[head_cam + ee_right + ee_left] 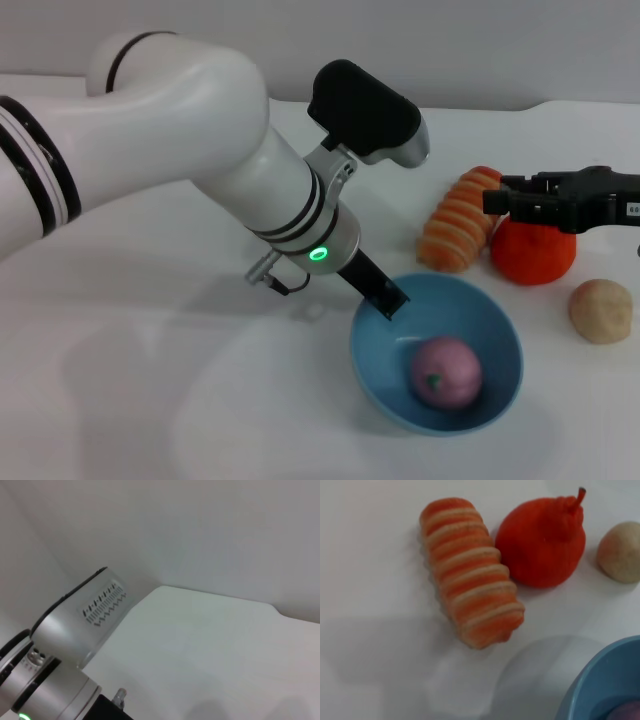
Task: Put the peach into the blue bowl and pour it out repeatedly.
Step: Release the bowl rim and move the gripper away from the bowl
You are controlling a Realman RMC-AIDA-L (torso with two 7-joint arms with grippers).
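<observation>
One peach (446,372) lies inside the one blue bowl (500,335), its green stem mark facing up and toward the camera; being round, it shows no long axis. The left gripper (388,298) meets the bowl's far-left rim, its black fingers apparently closed on the rim, while the right gripper (520,200) hovers above an orange-red fruit (533,250), its fingers partly open. Also on the white table (150,380): one striped roll (458,222) and one beige ball (601,310).
</observation>
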